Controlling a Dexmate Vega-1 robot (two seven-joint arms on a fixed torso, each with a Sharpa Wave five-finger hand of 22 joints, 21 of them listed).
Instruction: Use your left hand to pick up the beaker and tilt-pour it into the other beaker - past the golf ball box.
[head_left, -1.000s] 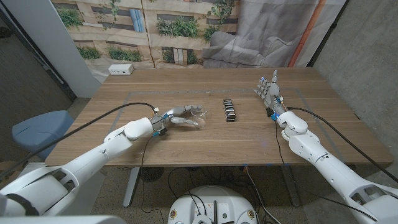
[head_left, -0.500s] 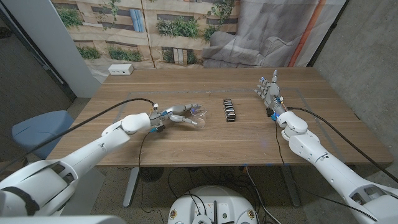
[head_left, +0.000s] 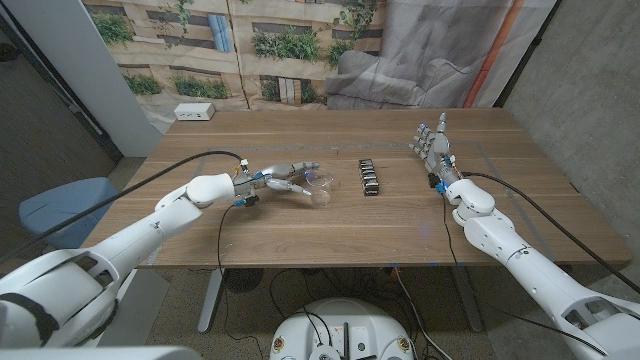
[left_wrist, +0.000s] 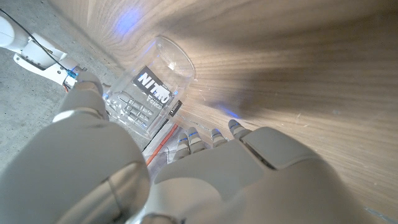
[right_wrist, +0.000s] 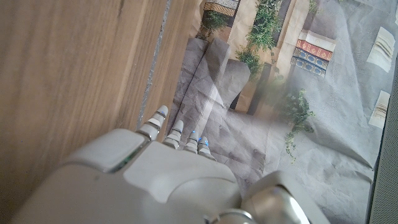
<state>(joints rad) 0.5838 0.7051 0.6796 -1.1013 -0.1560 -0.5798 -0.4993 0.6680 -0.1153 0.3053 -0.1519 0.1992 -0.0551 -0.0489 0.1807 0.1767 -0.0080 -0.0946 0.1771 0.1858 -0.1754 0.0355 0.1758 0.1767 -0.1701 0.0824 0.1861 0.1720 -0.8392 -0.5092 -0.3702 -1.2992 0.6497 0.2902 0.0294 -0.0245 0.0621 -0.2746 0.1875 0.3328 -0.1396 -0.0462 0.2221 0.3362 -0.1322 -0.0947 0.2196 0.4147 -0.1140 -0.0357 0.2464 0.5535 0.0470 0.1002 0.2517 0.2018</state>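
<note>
My left hand (head_left: 278, 180) reaches over the middle of the table and is open beside a clear glass beaker (head_left: 320, 188), holding nothing. In the left wrist view the beaker (left_wrist: 152, 81) is tilted, its round rim pointing away from the hand, with the thumb (left_wrist: 84, 90) on one side and the fingertips (left_wrist: 205, 135) on the other. The black golf ball box (head_left: 369, 177) lies just to the right of the beaker; its label (left_wrist: 152, 93) shows through the glass. My right hand (head_left: 432, 146) stands at the right, fingers spread upward, holding nothing.
A white power strip (head_left: 194, 112) sits at the table's far left corner. A blue chair (head_left: 62, 205) stands beside the left edge. Black cables run along both arms, one arching over the table (head_left: 190, 165). A printed backdrop hangs behind the table.
My left hand has risen slightly and opened a little further. The right hand and the golf ball box have not moved.
</note>
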